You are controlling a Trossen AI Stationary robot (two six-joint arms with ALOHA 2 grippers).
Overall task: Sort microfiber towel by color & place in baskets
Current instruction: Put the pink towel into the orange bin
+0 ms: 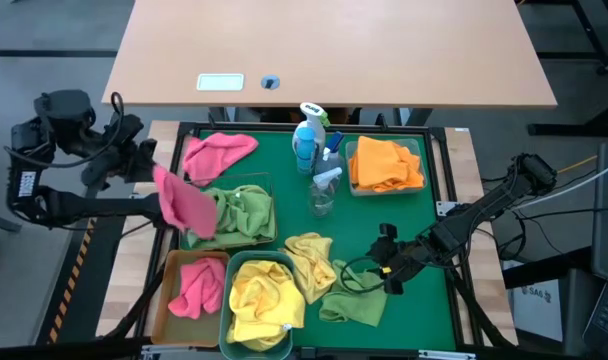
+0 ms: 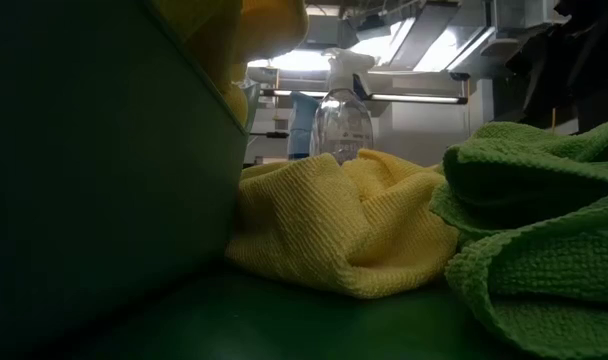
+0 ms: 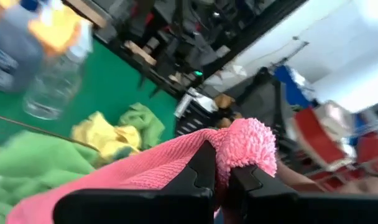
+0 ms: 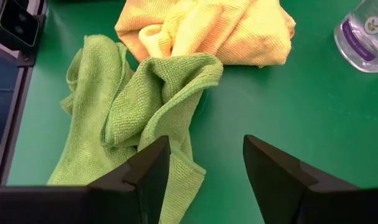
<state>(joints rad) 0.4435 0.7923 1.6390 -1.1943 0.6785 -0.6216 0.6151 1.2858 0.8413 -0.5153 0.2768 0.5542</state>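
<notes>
1. Green matting covers the tray [image 1: 424, 200] I work over; four baskets sit on it.
2. My left gripper [image 3: 221, 180] is clamped on a pink towel [image 1: 184, 205], hanging above the wire-mesh basket [image 1: 246, 238] of green towels.
3. My right gripper [image 4: 204, 165] hovers with fingers apart just beside a loose green towel [image 4: 139, 112], which touches a yellow towel [image 4: 207, 28].
4. I see the amber basket [image 1: 166, 300] holding pink, the teal basket [image 1: 227, 320] yellow, the clear basket [image 1: 416, 150] orange.

Light wood desk [image 1: 334, 50], grey floor [image 1: 44, 30]
</notes>
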